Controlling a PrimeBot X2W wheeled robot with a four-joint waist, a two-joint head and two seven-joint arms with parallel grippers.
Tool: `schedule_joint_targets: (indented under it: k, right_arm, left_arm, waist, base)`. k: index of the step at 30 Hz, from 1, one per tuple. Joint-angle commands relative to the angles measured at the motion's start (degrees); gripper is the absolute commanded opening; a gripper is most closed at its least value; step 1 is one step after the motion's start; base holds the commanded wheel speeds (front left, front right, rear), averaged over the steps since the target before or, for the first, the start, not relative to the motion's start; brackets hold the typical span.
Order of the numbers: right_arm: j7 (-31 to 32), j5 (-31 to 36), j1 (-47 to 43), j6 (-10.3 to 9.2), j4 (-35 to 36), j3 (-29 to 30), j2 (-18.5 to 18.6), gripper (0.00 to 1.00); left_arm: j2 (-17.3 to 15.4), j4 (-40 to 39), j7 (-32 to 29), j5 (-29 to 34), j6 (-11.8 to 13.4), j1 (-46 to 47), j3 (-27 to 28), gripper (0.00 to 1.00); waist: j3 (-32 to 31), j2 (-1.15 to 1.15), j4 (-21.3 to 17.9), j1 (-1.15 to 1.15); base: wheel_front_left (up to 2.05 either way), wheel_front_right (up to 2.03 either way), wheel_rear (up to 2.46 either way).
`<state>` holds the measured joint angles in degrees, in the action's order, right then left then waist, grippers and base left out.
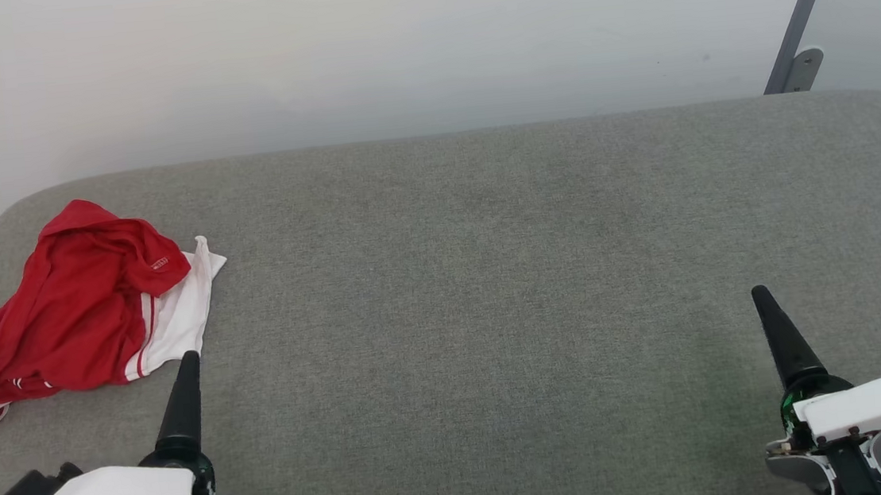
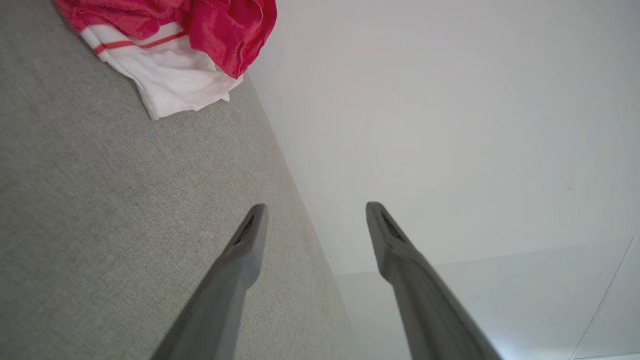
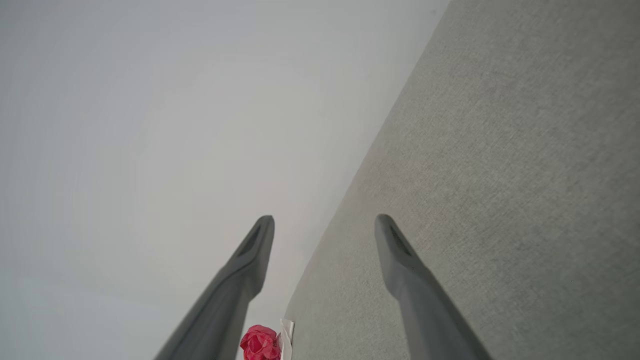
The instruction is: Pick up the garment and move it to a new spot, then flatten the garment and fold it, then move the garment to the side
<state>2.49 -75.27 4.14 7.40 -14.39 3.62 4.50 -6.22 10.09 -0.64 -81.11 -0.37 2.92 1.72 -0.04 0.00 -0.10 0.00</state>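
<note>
Both grippers are spread wide and hold nothing: the left gripper (image 2: 315,215) near the front left corner of the grey surface (image 1: 491,275), the right gripper (image 3: 325,225) near its front right corner. The shirt (image 1: 71,312) lies crumpled lengthwise along the left edge, just ahead and left of the left gripper, white sleeve nearest. The left arm is the likelier one to reach it.

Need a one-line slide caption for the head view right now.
Crumpled red-and-white garment at left end of grey surface; left gripper and right gripper open, empty.
</note>
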Motion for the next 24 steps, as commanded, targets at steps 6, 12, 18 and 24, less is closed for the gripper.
schedule_joint_targets:
  k: [6, 12, 18, 24]
  right_arm:
    - [-0.6, 9.8, 1.6, 0.09, 1.4, -0.3, 1.6, 1.0]
    - [-1.0, 17.3, 1.4, 0.09, 1.8, -0.3, 2.2, 1.0]
    - [-2.2, 22.9, 1.2, 0.1, 2.2, -0.2, 2.6, 1.0]
    - [-3.8, 27.7, 0.8, 0.1, 2.6, -0.1, 3.0, 1.0]
  left_arm:
    - [-3.1, -1.7, 1.7, 7.9, 2.5, 0.3, -2.2, 1.0]
    - [-5.2, -2.1, 3.0, 15.5, 4.4, 0.7, -4.3, 1.0]
    - [-6.5, -2.0, 4.2, 21.8, 5.0, 0.7, -6.4, 1.0]
    - [-7.4, -1.9, 5.4, 26.8, 4.5, -0.1, -7.2, 1.0]
  waist:
    - [-0.1, 0.0, 0.0, 0.0]
    - [-0.2, 0.0, 0.0, 0.0]
    - [-0.3, 0.0, -0.1, 0.0]
    - [-0.5, 0.0, -0.1, 0.0]
  base:
    - [0.0, 0.0, 0.0]
    - [0.0, 0.0, 0.0]
    - [0.0, 0.0, 0.0]
    - [0.0, 0.0, 0.0]
